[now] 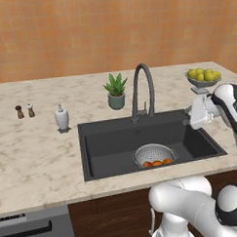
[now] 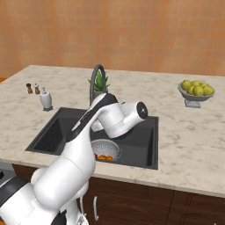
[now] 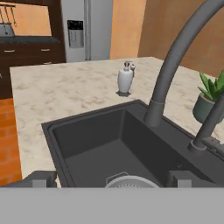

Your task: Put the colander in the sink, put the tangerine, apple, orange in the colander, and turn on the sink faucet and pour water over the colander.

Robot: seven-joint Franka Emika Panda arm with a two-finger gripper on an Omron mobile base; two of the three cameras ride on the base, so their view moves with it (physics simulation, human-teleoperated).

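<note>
Pierced silver metal colander (image 1: 154,154) with fruit sits in dark charcoal sink (image 1: 107,140). Claw (image 3: 112,178), fingers spread and empty, hangs above it; tall dark gooseneck faucet (image 1: 141,90), lever beside its base, stands just ahead.

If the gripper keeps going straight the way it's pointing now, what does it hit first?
Probably the sink's far inner wall. The open gripper looks across the basin, above the colander, with the sink faucet off to one side. Depth is uncertain.
</note>
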